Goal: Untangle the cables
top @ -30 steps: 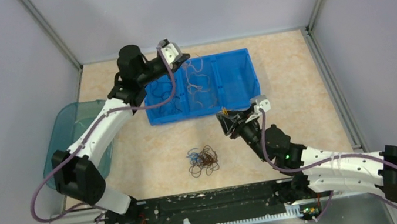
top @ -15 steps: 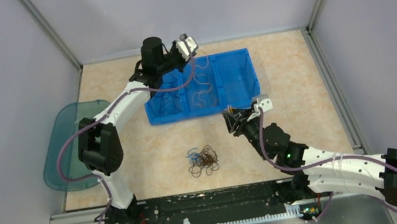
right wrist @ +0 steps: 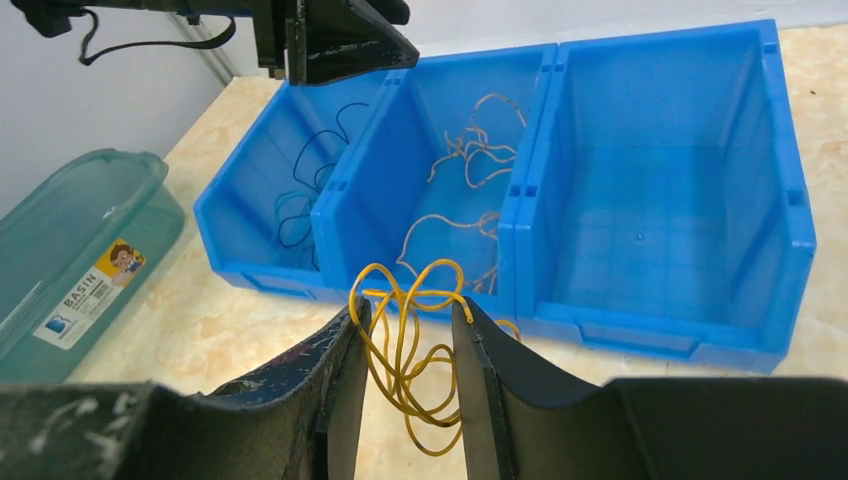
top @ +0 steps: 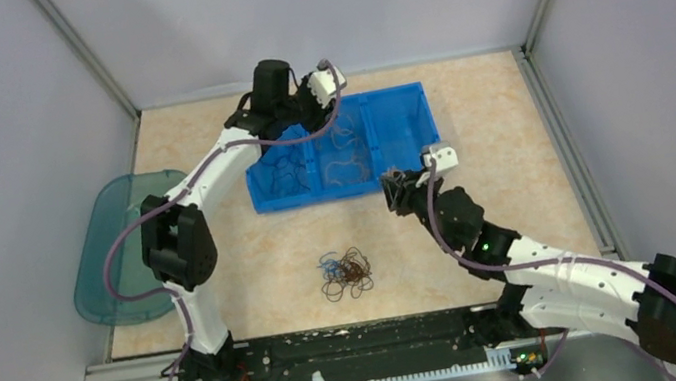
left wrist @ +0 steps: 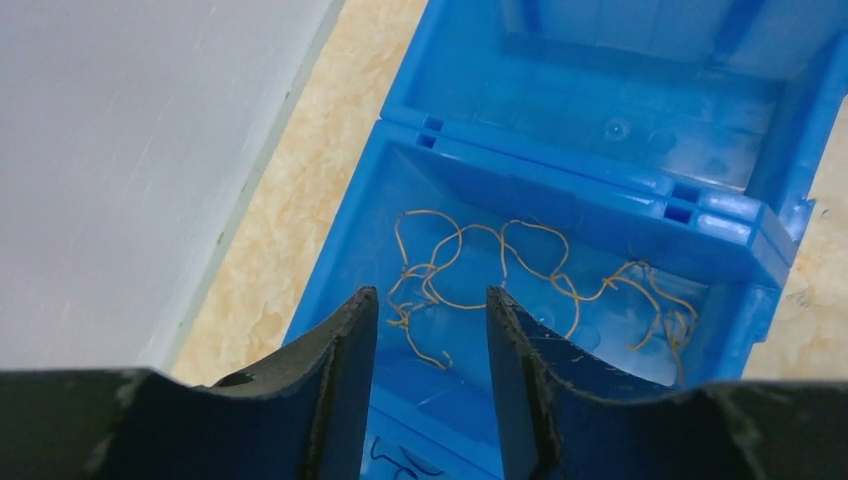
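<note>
Between the right fingers (right wrist: 338,372), a bundle of yellow cable loops (right wrist: 405,335) is held. The fingers are set narrowly about it, and the loops stand up past the tips and hang down below them. Just beyond, the front wall of a blue three-compartment bin (right wrist: 640,335) is seen on the tabletop (right wrist: 200,320). Thin tan-orange cables (right wrist: 470,160) are strewn in its middle compartment, and dark cables (right wrist: 295,212) are laid in its left one. A teal open basin (right wrist: 90,230) is set to the left of the bin, apart from it.

Above the bin, the left fingers (left wrist: 345,370) are parted to a moderate gap, and nothing is gripped between them. Through that gap the tan-orange cables are seen below, spread over the floor of the middle compartment.

Nearer the arm bases, a small tangle of blue and dark brown cables (top: 346,272) is seen lying on the tabletop. It is well apart from both pairs of fingers and from the bin.
</note>
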Available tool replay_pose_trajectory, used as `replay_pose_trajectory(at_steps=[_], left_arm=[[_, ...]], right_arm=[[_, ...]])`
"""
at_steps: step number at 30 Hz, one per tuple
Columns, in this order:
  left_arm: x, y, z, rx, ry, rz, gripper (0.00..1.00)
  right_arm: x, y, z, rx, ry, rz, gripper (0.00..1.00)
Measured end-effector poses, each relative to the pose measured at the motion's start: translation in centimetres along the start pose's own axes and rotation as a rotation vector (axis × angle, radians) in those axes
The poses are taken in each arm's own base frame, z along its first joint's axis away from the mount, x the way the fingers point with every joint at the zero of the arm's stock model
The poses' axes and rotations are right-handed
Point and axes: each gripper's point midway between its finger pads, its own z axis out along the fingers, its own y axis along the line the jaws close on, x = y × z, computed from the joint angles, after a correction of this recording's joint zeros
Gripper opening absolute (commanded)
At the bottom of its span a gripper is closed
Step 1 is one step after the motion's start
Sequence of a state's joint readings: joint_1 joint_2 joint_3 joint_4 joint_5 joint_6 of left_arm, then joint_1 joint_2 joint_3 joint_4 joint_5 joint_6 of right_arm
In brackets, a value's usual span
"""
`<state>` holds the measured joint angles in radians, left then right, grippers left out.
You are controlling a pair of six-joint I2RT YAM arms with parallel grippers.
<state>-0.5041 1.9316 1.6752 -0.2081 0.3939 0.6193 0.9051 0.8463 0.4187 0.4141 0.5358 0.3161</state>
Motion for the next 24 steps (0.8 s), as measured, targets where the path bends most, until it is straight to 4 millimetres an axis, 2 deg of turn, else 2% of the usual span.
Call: replay_pose_trajectory(at_steps=[3,4,6,8,14,17,20,24], left_arm=[[-0.6,0.4,-0.8,0.002,0.016,-0.03,0.93],[-1.3,0.9,-1.4,-0.002,0.016,-0.042,0.99],[-2.6,1.6,-2.8,-0.013,0.005,-0.066,1.0],[-4.1,2.4,-5.1,-0.027,-0.015,-0.097,1.0],[-7.0,4.9,-15.3,-0.105,-0.084,-0.193,1.0],[-7.0,4.6,-19.0,-0.129,-0.095,-0.233,1.0],[-6.7,3.0,-20.4,-0.104,-0.085,-0.273,1.0],[-5.5,1.7,-20.6,-0.069,-0.043,-0.335,1.0]], right_arm=[[-0.6,0.3,1.5,-0.012,0.022,0.005,0.38],[-0.9,0.4,2.2,-0.013,0.027,0.011,0.38],[-1.5,0.7,3.7,-0.019,0.04,0.015,0.38],[-1.9,1.4,5.6,-0.03,0.061,0.019,0.38],[-1.7,3.8,11.7,-0.091,0.137,0.023,0.4],[-1.1,4.2,14.2,-0.097,0.165,0.013,0.45],[-0.1,4.1,16.3,-0.088,0.188,-0.011,0.5],[1.4,3.2,18.2,-0.061,0.23,-0.05,0.51]])
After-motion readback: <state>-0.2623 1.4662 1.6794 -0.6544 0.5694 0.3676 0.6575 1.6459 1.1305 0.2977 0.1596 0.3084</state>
